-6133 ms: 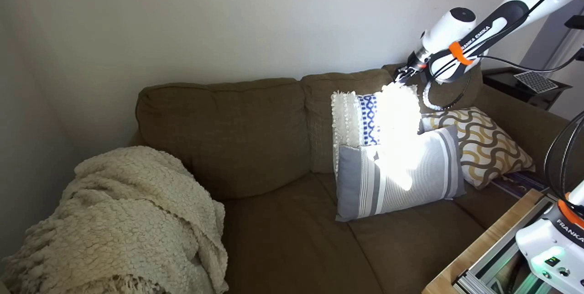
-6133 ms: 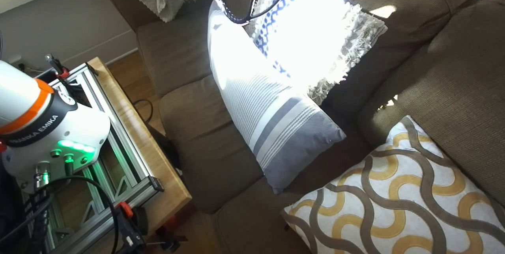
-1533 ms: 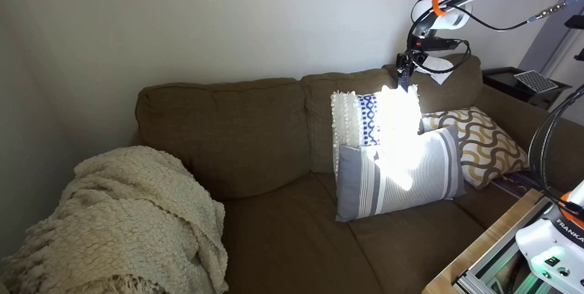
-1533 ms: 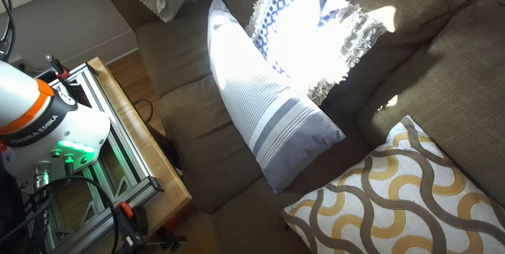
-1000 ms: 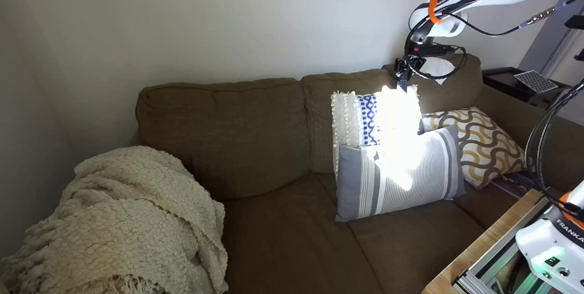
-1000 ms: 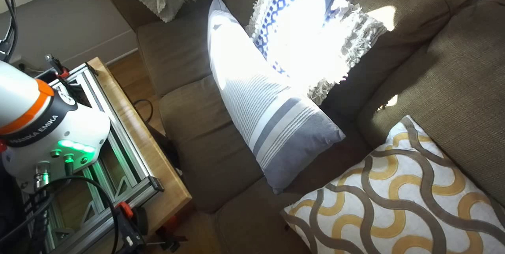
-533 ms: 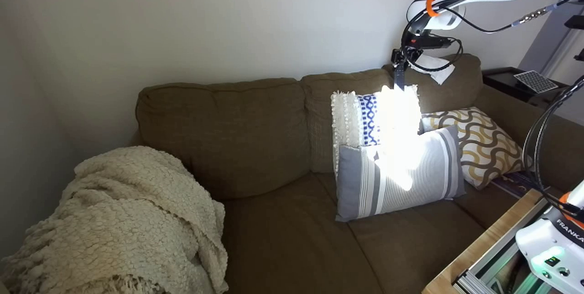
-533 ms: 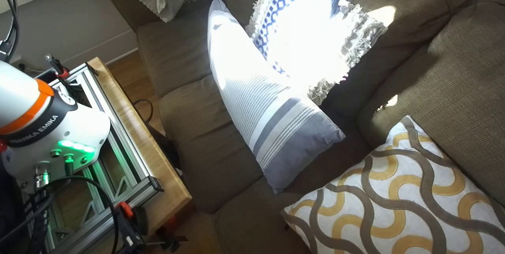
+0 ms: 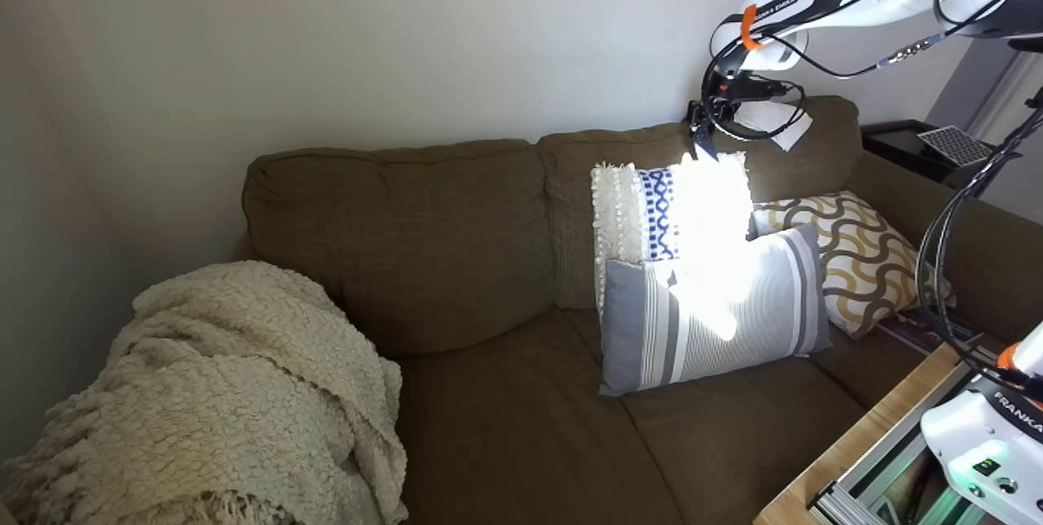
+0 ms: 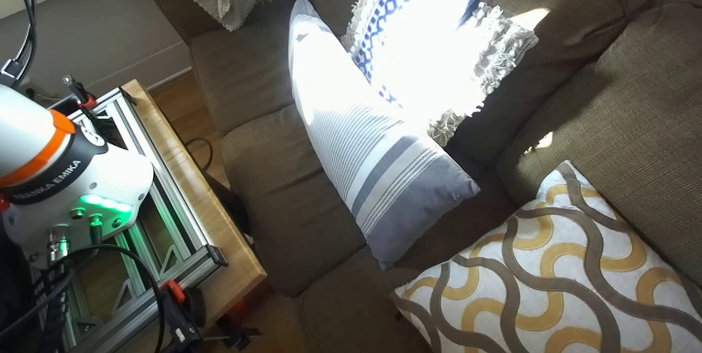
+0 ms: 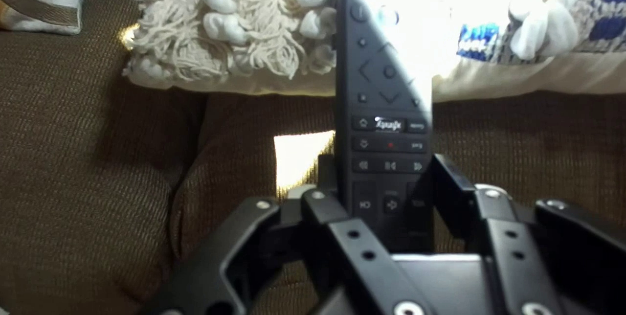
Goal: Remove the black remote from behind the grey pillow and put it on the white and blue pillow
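Because the claw (image 11: 384,183) squeezes both long edges of the black remote (image 11: 389,104), it is clamped on it near one end. The remote is up in the open, not behind the grey pillow (image 10: 364,142), so the first part of the job looks done. It is held at a slant, with its other end over the top edge of the white and blue pillow (image 10: 425,57). I can't tell if that end touches the pillow, because it is too bright there. That pillow looks propped on the back of the couch (image 9: 399,240), and the grey pillow stands in front of its lower part. Farther off is a pillow with brown and yellow wavy lines (image 10: 548,282); it has no part in this job. What is left, I think, is to lower the remote onto the white and blue pillow, let go and move away. That pillow stands steep, so the remote might slide off.
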Tool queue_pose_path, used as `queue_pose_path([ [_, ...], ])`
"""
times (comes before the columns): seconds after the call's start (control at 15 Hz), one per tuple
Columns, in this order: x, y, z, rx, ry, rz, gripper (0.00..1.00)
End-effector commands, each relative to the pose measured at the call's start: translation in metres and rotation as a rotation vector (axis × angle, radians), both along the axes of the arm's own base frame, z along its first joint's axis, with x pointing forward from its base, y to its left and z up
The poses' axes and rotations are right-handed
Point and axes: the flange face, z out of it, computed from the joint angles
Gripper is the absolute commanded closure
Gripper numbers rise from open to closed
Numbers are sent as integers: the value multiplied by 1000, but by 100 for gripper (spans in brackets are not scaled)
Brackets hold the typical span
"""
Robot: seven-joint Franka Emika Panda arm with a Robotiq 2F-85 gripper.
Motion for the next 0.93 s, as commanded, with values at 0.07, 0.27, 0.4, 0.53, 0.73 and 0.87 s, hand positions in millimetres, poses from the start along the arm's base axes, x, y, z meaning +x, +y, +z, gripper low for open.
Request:
queue_pose_path([
  [0.07, 17, -13, -17, 17, -29, 0, 73],
  [0.27, 24, -19, -28, 22, -33, -6, 73],
  [0.4, 28, -21, -35, 22, -37, -11, 73],
  [0.53, 33, -23, -41, 21, -38, -12, 73],
  [0.73, 39, -25, -49, 23, -47, -16, 73],
  [0.87, 44, -26, -53, 31, -60, -10, 73],
])
